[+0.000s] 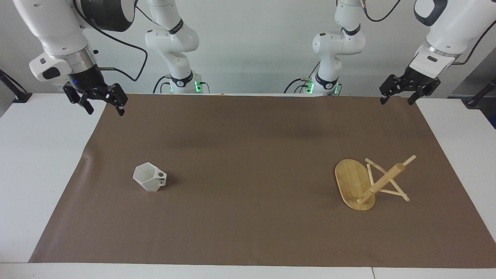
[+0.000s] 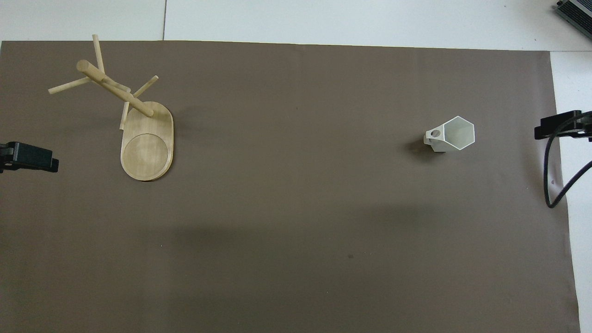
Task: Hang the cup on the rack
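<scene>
On the brown mat (image 1: 248,155) covering the white table (image 1: 38,162), the rack (image 1: 354,184) stands toward the left arm's end, post leaning toward two o'clock in the facing view. The cup (image 1: 149,177) sits upright and empty toward the right arm's end. The left gripper (image 1: 399,99) and right gripper (image 1: 102,108) hang over the mat's side edges, jaws wide, holding nothing; overhead, only their tips show.

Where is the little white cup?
The cup stands on the brown mat toward the right arm's end of the table, well apart from the rack.
</scene>
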You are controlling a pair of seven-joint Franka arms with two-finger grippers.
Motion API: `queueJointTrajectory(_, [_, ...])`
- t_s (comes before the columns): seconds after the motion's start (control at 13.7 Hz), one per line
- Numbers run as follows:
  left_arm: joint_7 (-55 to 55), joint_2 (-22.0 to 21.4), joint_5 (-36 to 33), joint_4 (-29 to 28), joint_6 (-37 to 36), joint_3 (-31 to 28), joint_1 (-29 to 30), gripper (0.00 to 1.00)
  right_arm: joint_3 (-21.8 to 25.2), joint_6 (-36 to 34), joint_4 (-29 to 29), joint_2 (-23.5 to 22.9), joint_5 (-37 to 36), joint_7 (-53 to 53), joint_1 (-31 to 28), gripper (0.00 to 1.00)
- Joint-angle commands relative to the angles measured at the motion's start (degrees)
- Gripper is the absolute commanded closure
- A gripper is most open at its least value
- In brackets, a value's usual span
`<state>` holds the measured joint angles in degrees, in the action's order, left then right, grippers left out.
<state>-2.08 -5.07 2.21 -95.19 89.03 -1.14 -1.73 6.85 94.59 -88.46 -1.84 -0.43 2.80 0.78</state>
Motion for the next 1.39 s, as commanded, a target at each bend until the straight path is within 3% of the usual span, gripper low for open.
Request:
queueJointTrajectory(0.0, [0.5, -0.6, -1.2, -1.0, 0.4, 0.6, 0.7, 0.00, -0.3, -0.7, -0.5, 1.0, -0.3, -0.8, -0.2, 0.00])
queueJointTrajectory(1.31, [0.5, -0.6, -1.2, -1.0, 0.4, 0.6, 0.7, 0.00, -0.3, -0.4, -1.0, 1.1, -0.4, -0.7, 0.0, 0.00])
